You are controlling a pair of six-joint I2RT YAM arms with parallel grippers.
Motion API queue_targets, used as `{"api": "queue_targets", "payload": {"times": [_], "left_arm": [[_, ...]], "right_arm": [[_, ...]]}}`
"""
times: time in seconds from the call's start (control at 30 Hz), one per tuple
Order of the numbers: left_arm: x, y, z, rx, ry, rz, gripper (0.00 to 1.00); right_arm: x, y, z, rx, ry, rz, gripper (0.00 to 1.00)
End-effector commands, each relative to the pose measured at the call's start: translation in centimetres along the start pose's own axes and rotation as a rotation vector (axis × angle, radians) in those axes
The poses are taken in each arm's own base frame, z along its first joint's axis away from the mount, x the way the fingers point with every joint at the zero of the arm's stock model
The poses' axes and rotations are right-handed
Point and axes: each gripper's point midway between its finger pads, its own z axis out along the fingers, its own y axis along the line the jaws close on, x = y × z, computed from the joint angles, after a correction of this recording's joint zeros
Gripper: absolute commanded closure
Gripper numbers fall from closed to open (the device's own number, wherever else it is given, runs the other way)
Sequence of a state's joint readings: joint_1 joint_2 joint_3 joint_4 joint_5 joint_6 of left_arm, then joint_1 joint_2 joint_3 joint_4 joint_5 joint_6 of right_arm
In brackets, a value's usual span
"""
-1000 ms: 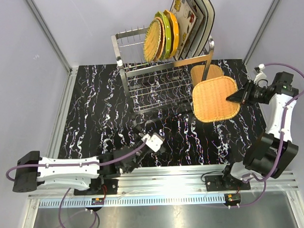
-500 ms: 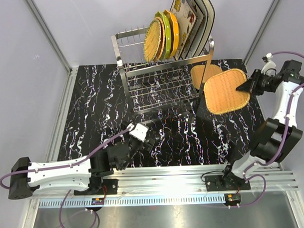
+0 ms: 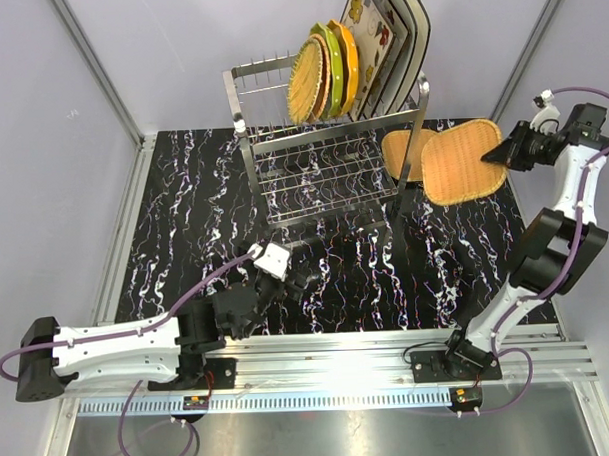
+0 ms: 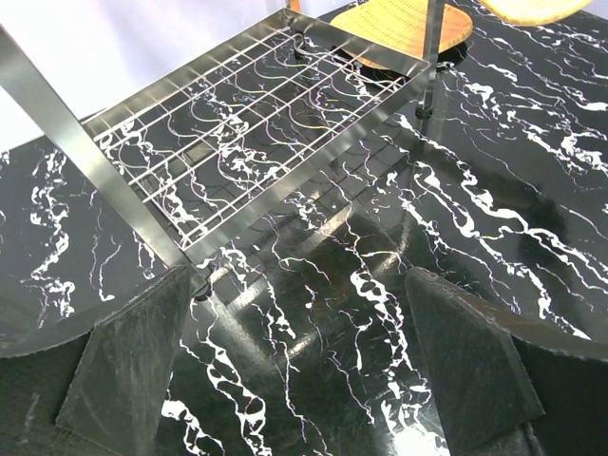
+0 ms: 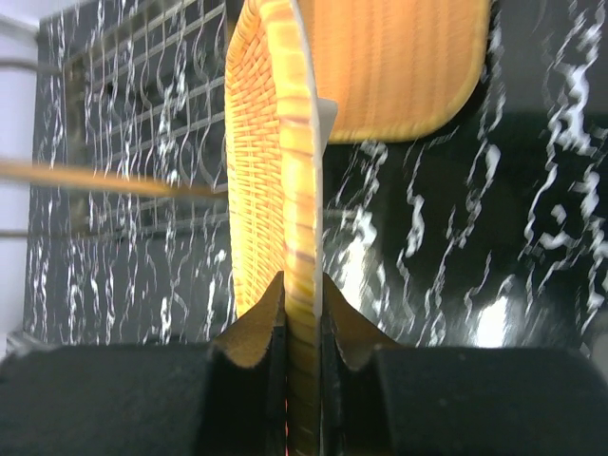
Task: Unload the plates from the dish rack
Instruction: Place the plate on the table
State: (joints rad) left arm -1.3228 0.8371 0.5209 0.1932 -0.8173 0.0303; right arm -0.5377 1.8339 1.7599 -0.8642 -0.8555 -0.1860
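The right pincer (image 3: 504,153) is shut on the rim of a tan woven plate (image 3: 462,160), rounded-square, at 2 o'clock of the black marbled table (image 3: 184,222). Only the right wrist view shows the plate edge-on, with both fingers (image 5: 356,347) pressed against the weave. A second woven plate (image 3: 402,148) lies at its 9 o'clock. The left pincer (image 4: 294,370) gapes wide and holds nothing, at 6 o'clock of the shiny steel wire dish rack (image 3: 323,172). Only the top view shows the upper tier, where we note a round woven plate (image 3: 304,83), scalloped yellow-green (image 3: 331,67) and orange plates (image 3: 348,61), and square flowered cream plates (image 3: 373,30).
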Motion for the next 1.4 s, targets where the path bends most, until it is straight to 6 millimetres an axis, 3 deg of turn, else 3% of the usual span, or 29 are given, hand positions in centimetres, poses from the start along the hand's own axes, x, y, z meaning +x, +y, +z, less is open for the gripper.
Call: {"api": "queue_targets", "payload": {"times": [0.0, 0.23, 0.57, 0.93, 1.37], "left_arm": [[-2.2, 0.4, 0.3, -0.023, -0.047, -0.122, 0.01], [-2.8, 1.2, 0.9, -0.051, -0.047, -0.176, 0.01], [-2.6, 0.6, 2.4, -0.027, -0.011, -0.181, 0.01], [-2.5, 0.7, 3.3, -0.027, -0.001, -0.214, 0.01], [-2.5, 1.1, 4.2, -0.035, 0.011, -0.226, 0.01]], "right_arm": [[-5.1, 0.0, 0.6, -0.043, -0.122, -0.036, 1.00], [-7.4, -2.2, 5.3, -0.070, -0.109, -0.027, 1.00], [-9.5, -2.3, 11.5, -0.091, -0.117, -0.117, 1.00], [-10.2, -1.4, 15.6, -0.184, -0.146, -0.109, 1.00], [-9.3, -1.3, 19.2, -0.222, -0.135, -0.085, 0.98]]}}
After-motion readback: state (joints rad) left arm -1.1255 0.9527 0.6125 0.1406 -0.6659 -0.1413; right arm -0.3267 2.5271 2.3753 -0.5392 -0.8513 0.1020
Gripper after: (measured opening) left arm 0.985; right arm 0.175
